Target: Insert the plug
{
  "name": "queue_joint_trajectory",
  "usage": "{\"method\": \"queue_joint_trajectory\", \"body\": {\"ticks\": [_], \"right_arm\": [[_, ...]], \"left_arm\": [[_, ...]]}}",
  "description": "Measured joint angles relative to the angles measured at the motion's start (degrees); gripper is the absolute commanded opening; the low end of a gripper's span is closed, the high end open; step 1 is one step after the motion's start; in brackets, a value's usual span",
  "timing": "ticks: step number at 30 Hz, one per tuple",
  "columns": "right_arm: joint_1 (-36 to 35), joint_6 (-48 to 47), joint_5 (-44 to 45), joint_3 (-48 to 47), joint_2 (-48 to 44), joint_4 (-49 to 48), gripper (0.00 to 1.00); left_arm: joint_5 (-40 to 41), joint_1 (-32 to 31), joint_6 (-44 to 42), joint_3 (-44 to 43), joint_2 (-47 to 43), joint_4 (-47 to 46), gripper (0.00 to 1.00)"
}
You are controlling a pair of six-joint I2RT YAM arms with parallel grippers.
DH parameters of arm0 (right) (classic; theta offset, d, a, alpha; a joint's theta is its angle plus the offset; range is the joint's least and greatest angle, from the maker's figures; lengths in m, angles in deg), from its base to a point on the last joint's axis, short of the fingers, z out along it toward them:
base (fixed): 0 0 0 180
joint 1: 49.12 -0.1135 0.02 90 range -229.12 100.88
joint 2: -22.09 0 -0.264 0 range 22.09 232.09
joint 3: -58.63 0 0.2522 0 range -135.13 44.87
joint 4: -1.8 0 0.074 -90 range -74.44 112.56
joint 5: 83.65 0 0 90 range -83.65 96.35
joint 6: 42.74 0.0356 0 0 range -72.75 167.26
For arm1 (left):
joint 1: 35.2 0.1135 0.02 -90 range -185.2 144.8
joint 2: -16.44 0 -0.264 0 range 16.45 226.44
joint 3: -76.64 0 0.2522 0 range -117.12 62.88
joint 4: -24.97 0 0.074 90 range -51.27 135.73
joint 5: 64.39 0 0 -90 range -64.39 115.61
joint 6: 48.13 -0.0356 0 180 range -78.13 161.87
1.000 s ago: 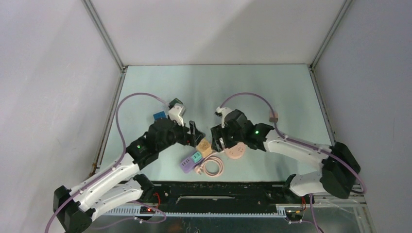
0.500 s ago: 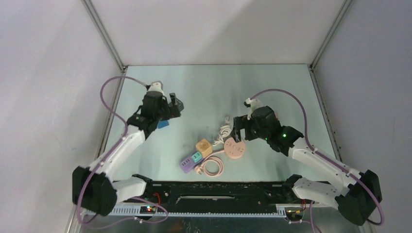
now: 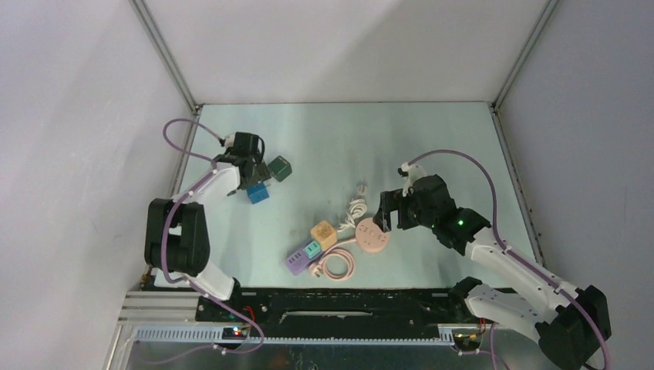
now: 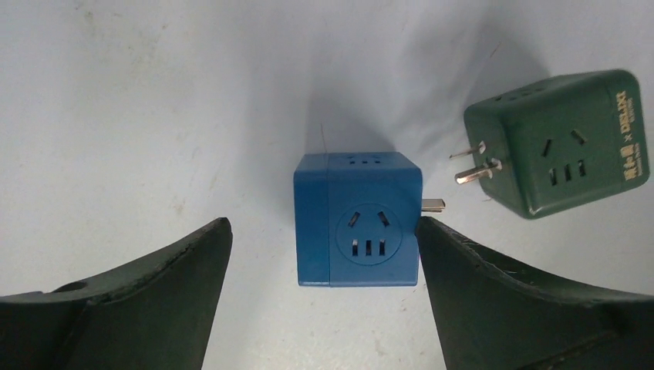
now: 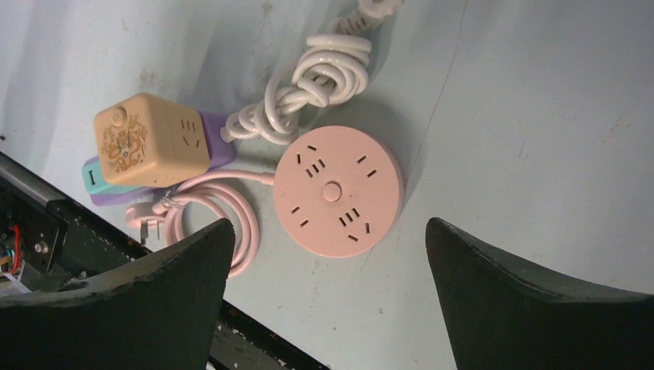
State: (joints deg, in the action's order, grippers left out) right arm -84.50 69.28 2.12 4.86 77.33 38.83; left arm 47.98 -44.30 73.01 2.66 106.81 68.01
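Note:
A blue cube adapter lies on the table with a metal prong sticking out of its right side. My left gripper is open and hovers over it; the right finger sits right at the cube's edge. Just right of it lies a green cube adapter, prongs pointing at the blue one. In the top view the blue cube and the green cube are at the far left. My right gripper is open above a round pink socket, holding nothing.
A beige cube adapter sits plugged on a purple strip beside a teal plug. A coiled pink cord ends in a pink plug near the black front rail. A knotted white cord lies behind the socket.
Only the left arm left the middle cluster. The left arm swung out to the far left over the blue cube, the right arm drew back to the right, and the right jaws opened wider.

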Motion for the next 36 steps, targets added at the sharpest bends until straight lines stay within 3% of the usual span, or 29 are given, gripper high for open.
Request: {"method": "queue_joint_trajectory", "body": {"ticks": [9, 12, 19, 31, 36], "right_arm": [[0.0, 0.0, -2.9, 1.6, 1.0, -0.2, 0.95], [0.0, 0.0, -3.5, 1.6, 1.1, -0.3, 0.95], [-0.2, 0.0, -4.2, 1.6, 2.1, -0.7, 0.95], [-0.6, 0.4, -4.2, 1.6, 1.6, -0.7, 0.95], [-0.6, 0.5, -4.5, 1.6, 0.9, -0.7, 0.95]], "left_arm": [[-2.6, 0.8, -0.1, -1.6, 3.0, -2.8, 0.95], [-4.2, 0.9, -0.1, -0.5, 2.8, -5.2, 0.9], [-6.7, 0.9, -0.1, 1.1, 2.9, -6.7, 0.67], [-8.2, 0.9, -0.8, 3.0, 1.4, -8.8, 0.11], [-10.0, -0.1, -3.4, 3.6, -1.7, -6.6, 0.09]]}}
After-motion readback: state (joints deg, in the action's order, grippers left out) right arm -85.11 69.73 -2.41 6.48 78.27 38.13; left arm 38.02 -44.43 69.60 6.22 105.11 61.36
